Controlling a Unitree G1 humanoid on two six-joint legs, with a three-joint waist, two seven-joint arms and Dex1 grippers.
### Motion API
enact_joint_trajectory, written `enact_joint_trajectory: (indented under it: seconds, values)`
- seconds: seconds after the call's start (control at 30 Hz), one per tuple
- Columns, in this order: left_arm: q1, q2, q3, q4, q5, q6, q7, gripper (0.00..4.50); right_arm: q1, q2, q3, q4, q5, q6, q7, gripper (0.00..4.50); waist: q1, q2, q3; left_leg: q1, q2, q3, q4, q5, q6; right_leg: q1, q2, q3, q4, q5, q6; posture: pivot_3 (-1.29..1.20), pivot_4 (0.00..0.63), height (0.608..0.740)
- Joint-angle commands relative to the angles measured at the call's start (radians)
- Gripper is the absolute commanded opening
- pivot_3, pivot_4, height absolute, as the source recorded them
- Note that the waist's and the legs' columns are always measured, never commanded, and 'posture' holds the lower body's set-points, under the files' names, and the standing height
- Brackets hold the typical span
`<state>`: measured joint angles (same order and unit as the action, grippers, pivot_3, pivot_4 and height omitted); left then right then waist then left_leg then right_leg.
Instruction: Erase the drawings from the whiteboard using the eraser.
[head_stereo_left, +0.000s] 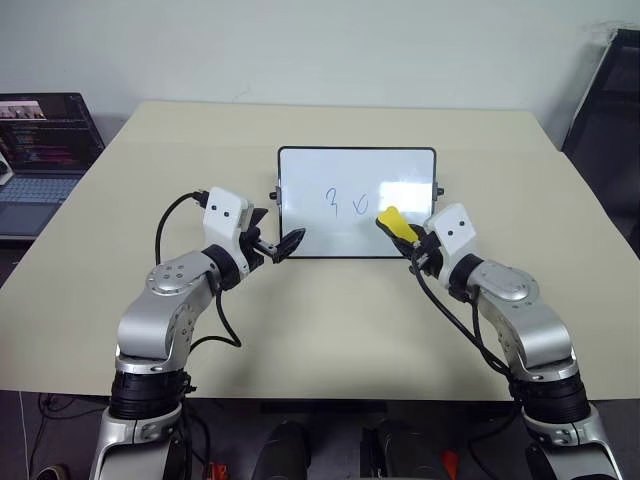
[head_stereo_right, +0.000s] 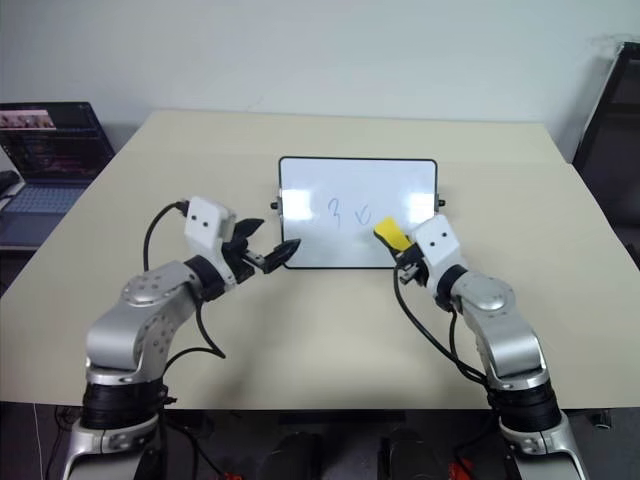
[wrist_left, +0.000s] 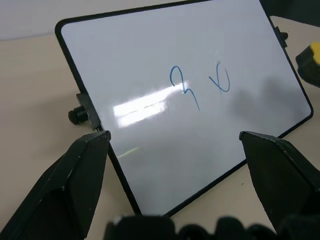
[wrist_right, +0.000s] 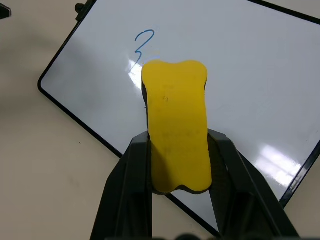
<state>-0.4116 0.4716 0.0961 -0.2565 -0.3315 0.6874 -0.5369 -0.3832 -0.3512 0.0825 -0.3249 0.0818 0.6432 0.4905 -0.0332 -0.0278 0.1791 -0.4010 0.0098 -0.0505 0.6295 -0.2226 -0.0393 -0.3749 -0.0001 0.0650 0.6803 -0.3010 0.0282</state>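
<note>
Tabletop whiteboard (head_stereo_left: 356, 170) behind right pincer's (wrist_right: 177, 165) eraser (wrist_right: 176, 120)

A wide beige table (head_stereo_left: 330, 330) fills the middle of the scene, its far edge running close to a pale wall (head_stereo_left: 300, 50). Off the table's left side, an open laptop (head_stereo_left: 40, 150) sits on a lower surface, its screen lit with dark windows and its grey keyboard facing forward. At the far right, a tall dark piece of furniture (head_stereo_left: 608, 120) stands beside the table's corner, too cropped to identify. Below the table's near edge, black cables (head_stereo_left: 45, 410) hang and trail down toward the floor on the left
</note>
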Motion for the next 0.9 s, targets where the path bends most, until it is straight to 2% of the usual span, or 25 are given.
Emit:
enact_joint_trajectory:
  seconds: [0.03,0.2,0.47,0.9]
  values:
    - [-0.031,0.033,-0.007,0.025,0.004,-0.044,-0.040,4.50,-0.025,0.002,-0.003,-0.017,0.013,-0.008,-0.007,1.11,0.000,0.000,0.000,0.000,0.000,0.000,0.000,0.000,0.000,0.000,0.000,0.000,0.000,0.000,0.000,0.00,0.150,0.740]
    - [-0.071,0.087,-0.059,0.107,0.049,-0.061,-0.075,4.50,-0.061,-0.027,0.038,-0.007,-0.040,-0.079,-0.007,1.11,0.000,0.000,0.000,0.000,0.000,0.000,0.000,0.000,0.000,0.000,0.000,-0.001,0.000,0.000,0.000,0.00,0.150,0.740]
    - [-0.136,0.104,-0.110,0.193,0.067,-0.086,-0.144,4.50,-0.163,-0.031,0.112,0.092,-0.121,-0.172,-0.019,1.11,0.000,0.000,0.000,0.000,0.000,0.000,0.000,0.000,0.000,-0.001,0.000,-0.001,0.000,0.000,0.000,0.00,0.150,0.740]
    - [-0.272,0.090,-0.189,0.317,0.108,-0.128,-0.233,4.50,-0.440,-0.043,0.271,0.508,-0.330,-0.407,0.003,1.11,0.000,0.000,0.001,-0.002,0.000,0.001,0.000,0.000,0.000,-0.004,0.000,-0.001,0.000,0.000,0.000,0.00,0.150,0.740]
